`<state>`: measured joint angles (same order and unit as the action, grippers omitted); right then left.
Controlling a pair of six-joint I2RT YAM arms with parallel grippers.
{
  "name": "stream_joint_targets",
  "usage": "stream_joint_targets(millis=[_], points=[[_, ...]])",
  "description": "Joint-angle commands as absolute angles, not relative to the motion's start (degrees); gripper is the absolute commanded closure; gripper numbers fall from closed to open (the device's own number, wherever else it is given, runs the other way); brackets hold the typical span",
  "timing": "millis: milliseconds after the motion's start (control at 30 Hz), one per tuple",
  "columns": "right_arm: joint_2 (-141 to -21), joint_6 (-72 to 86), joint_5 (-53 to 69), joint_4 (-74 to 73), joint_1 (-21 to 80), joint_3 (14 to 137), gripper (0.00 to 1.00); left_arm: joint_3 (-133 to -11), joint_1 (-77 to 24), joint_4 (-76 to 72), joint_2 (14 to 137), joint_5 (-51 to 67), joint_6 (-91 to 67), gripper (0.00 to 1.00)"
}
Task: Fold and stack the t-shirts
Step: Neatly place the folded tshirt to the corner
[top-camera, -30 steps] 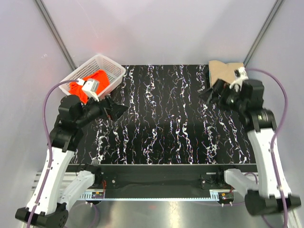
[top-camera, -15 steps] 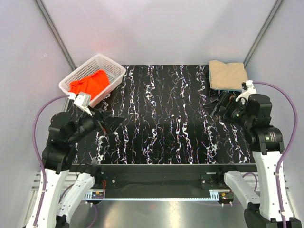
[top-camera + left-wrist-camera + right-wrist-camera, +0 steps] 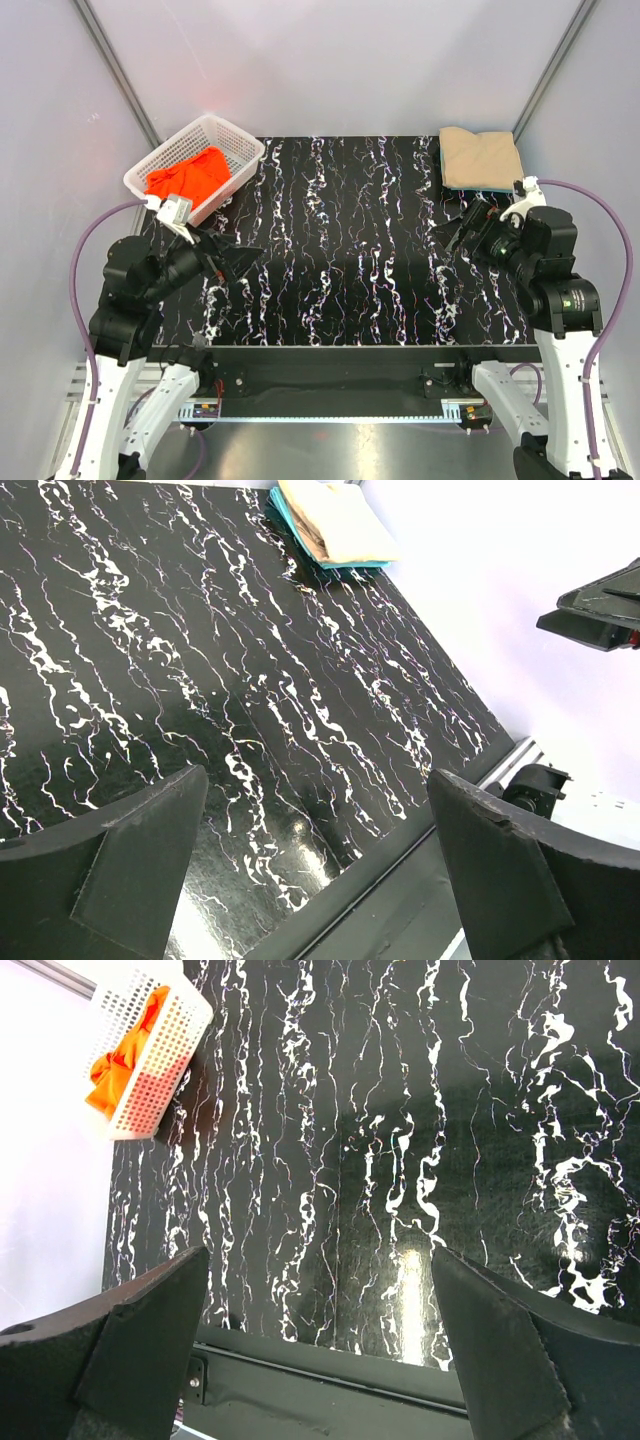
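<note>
L gripper (image 3: 318, 778): jaws wide apart, empty, above worktop (image 3: 350, 250) near left | R gripper (image 3: 320, 1255): wide apart, empty, right side | tan t-shirt (image 3: 481, 157): folded, far-right corner, atop teal t-shirt (image 3: 345, 568) | orange-red t-shirt (image 3: 190, 175): bunched in white lattice basket (image 3: 243, 150), far left

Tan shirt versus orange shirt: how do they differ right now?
The tan shirt is folded flat; the orange shirt is bunched up. The tan shirt lies on a teal shirt at the table's far right corner; the orange shirt sits in the basket at far left. Both are plain cloth and lie untouched.
</note>
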<state>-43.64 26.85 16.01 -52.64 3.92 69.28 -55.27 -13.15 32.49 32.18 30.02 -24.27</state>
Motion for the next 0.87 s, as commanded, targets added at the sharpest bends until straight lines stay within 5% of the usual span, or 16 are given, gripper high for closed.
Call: stream_joint_targets(millis=[0, 467, 833], points=[[-43.2, 27.9, 16.0, -51.2, 3.9, 69.1, 0.0, -55.0, -12.9, 29.9, 31.3, 31.7, -24.8, 0.01], [-33.5, 30.9, 18.0, -43.4, 3.9, 48.5, 0.0, -40.3, -12.9, 22.7, 26.4, 32.6, -26.6, 0.01], [-29.8, 30.2, 17.4, -43.6, 4.0, 48.2, 0.0, -38.4, -12.9, 22.9, 25.2, 31.3, -25.7, 0.01]])
